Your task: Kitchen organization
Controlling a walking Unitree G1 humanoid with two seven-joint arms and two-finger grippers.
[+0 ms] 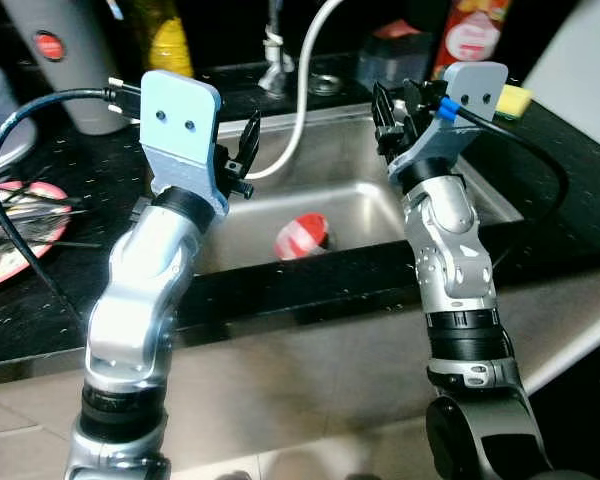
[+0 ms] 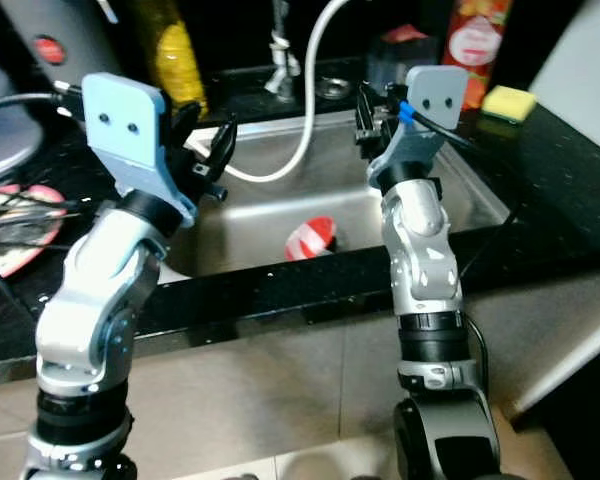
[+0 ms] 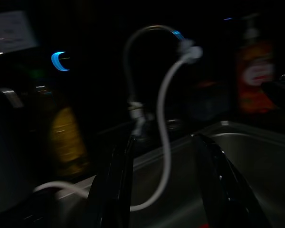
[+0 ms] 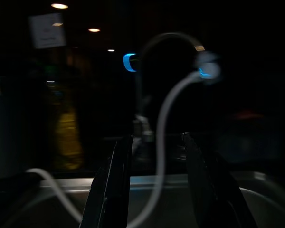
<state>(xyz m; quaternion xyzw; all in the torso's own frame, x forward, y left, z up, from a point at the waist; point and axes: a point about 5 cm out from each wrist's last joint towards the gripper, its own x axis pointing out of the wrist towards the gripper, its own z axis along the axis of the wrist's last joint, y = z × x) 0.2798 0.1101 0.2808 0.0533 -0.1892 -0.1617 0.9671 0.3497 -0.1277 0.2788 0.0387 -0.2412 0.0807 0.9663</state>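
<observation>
Below, a red-and-white striped cup (image 1: 302,236) lies on its side at 6 o'clock in the brushed-steel sink (image 1: 480,190), while both grippers, left (image 1: 242,160) and right (image 1: 388,118), hover empty, fingers parted, over the basin.

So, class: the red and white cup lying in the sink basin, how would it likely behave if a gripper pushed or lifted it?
The red and white cup lies on its side, so a push would probably roll it across the sink floor. It looks thin-walled, likely light and easily squashed by a firm pinch. The basin may be wet, so it could slip.
</observation>
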